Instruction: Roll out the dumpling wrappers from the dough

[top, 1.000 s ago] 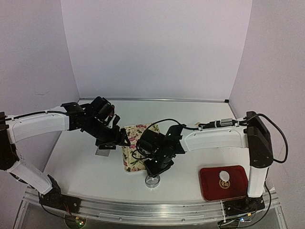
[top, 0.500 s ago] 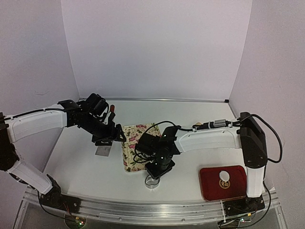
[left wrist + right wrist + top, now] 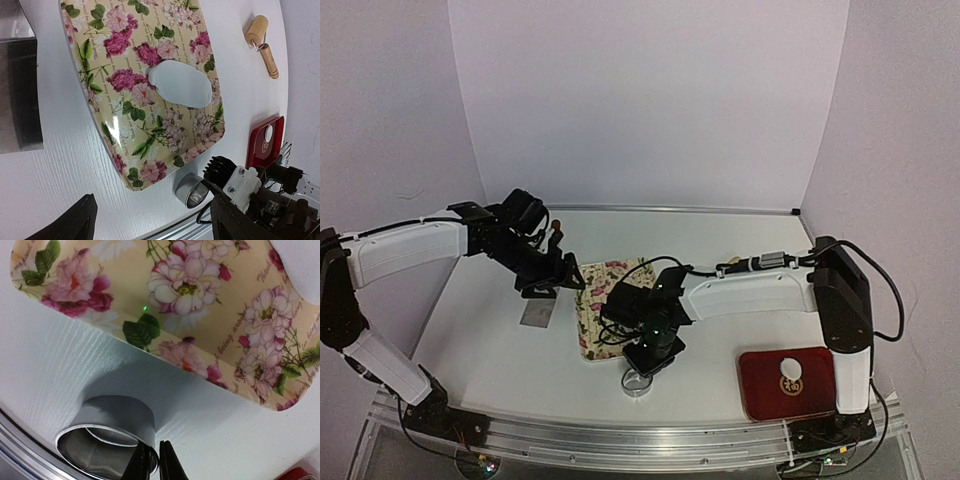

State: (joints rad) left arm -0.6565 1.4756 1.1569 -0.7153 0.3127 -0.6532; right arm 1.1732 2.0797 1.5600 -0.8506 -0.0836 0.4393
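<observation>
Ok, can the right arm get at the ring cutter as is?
Likely yes: the right gripper is right at the wall of the ring cutter, which stands on the table just off the floral tray, nothing between them.

Dough sheet (image 3: 300,260): cut off at the right wrist view's top corner. From above, the right arm (image 3: 750,290) hides it from you.
Ring cutter (image 3: 107,437): its lower rim runs off the bottom edge.
Right tool (image 3: 156,461): you see only the fingertips, so a pinch on the ring's wall can't be told.
Metal scraper (image 3: 17,95): cropped at the left edge.
Red tray (image 3: 265,145): partly behind the right arm.
</observation>
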